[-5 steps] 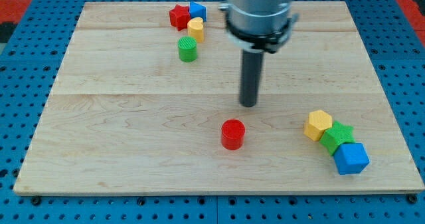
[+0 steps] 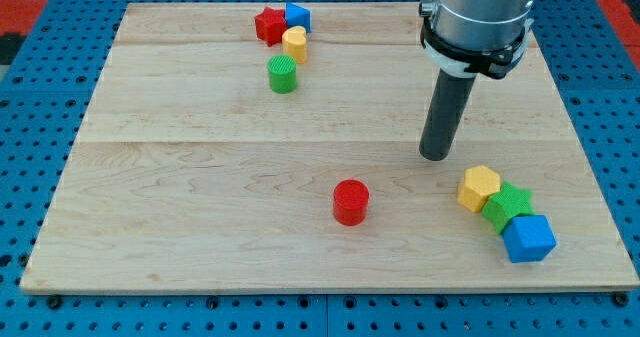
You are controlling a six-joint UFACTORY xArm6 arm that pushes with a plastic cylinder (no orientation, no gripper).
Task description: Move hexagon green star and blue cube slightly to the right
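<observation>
A yellow hexagon, a green star and a blue cube lie touching in a diagonal row at the view's lower right of the wooden board. My tip rests on the board just up and left of the yellow hexagon, a small gap away from it. The dark rod rises from the tip to the arm's grey body at the view's top.
A red cylinder stands near the board's middle, left of my tip. At the view's top left sit a red star, a small blue block, a yellow block and a green cylinder.
My tip has moved to the view's right, from above the red cylinder to close beside the yellow hexagon. No block has moved.
</observation>
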